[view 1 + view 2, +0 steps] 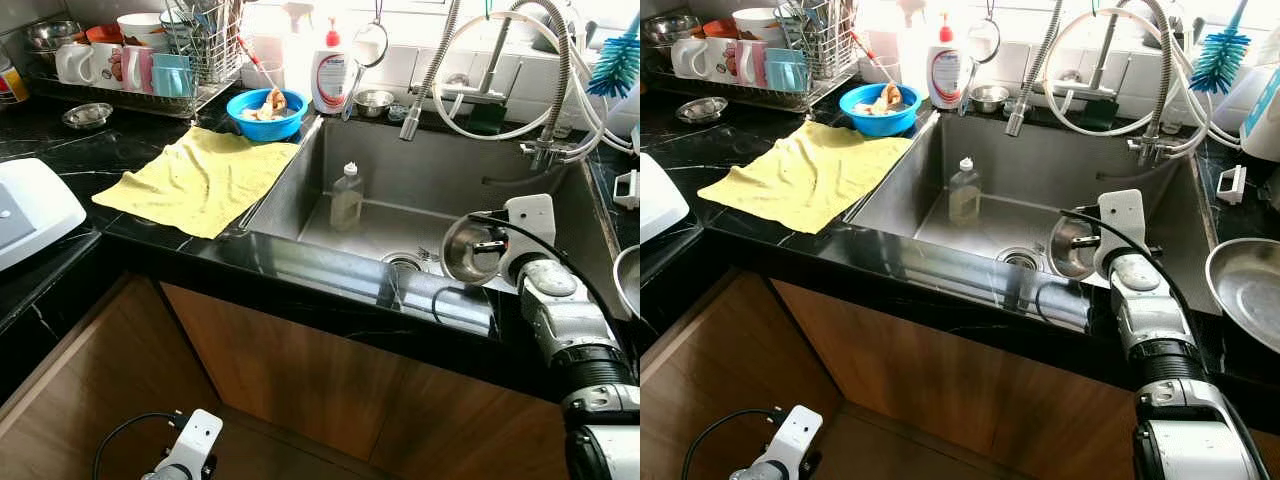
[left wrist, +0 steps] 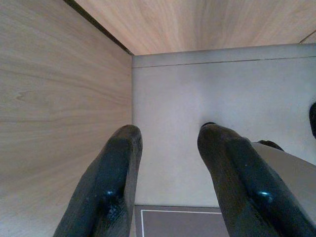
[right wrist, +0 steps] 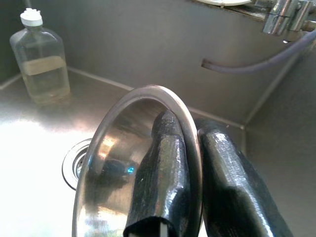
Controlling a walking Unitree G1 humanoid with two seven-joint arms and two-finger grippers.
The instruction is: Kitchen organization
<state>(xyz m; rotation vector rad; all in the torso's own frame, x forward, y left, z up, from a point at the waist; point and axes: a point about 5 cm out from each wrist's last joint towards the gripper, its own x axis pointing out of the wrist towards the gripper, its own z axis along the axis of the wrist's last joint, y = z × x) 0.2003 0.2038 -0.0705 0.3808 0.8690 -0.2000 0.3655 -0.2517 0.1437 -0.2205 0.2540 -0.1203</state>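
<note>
A steel bowl [image 1: 470, 250] is pinched by its rim in the right gripper [image 3: 190, 148], lower right of frame, above the sink [image 1: 440, 165]. The left gripper [image 2: 168, 173] hangs idle, fingers parted. Next, a careful carry to a resting place is likely called for.

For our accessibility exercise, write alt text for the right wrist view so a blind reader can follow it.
The right gripper pinches the rim of a steel bowl over the sink, one black finger inside and one outside. Below lie the drain and a clear bottle standing upright.
</note>
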